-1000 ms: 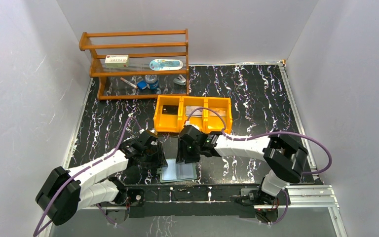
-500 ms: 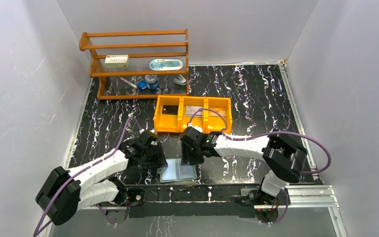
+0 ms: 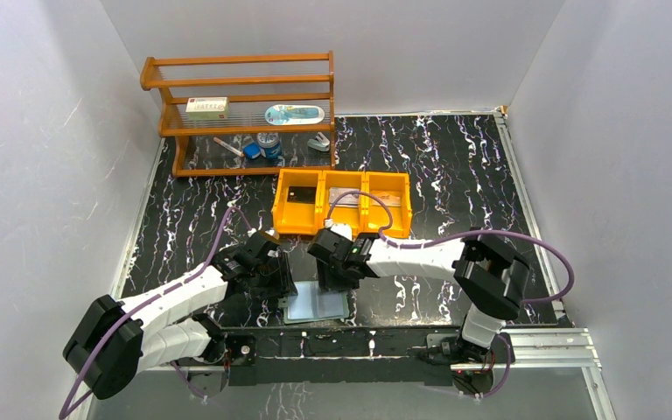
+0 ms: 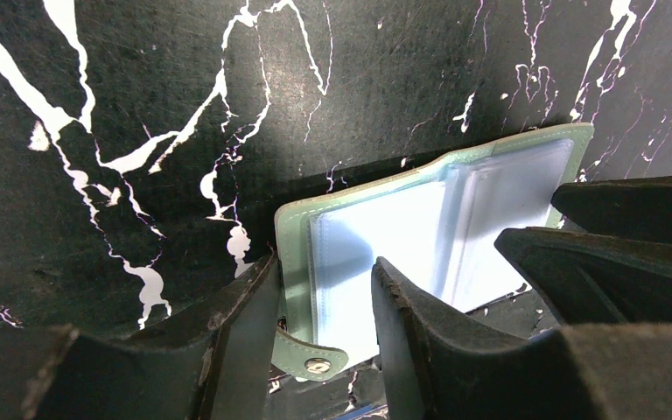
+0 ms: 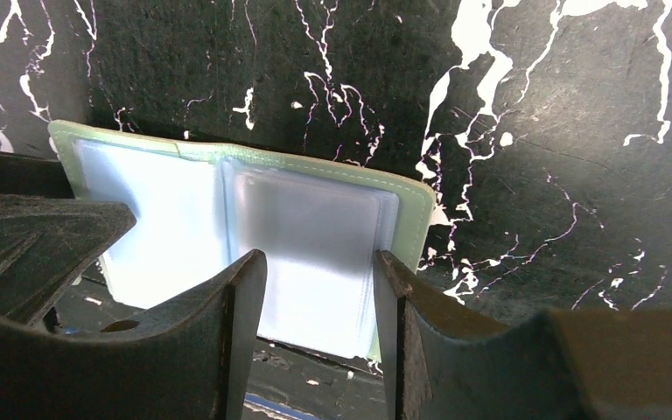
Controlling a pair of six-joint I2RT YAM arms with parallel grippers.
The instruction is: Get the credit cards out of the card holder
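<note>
Two grippers crowd the card holder [image 3: 317, 304], which lies open and flat at the near edge of the table [image 3: 455, 166], pale pockets facing up. The left gripper [image 4: 324, 267] has its jaws apart, straddling the near left corner of the left panel. One finger sits just off the green edge by the snap tab [image 4: 318, 365], the other over the pocket. Whether it presses down, I cannot tell. The right gripper [image 5: 319, 258] hangs over the right panel, jaws also apart, holding nothing.

Under the glossy film of that right pocket I make out a greyish rectangle [image 5: 306, 214], likely a card, though the glare leaves me unsure. Farther back, the orange tray [image 3: 343, 229] holds a black card [image 3: 300, 195] in its left compartment and a silver-grey card [image 3: 346, 194] in the middle one.

What worries me is the slick film. The right fingers could skate over it without catching a card edge. They could also pinch film and card together and lift the whole holder. If the left side is not pinned firmly, the holder may drag toward the near edge and slide off. The two grippers also work close enough to knock each other.
</note>
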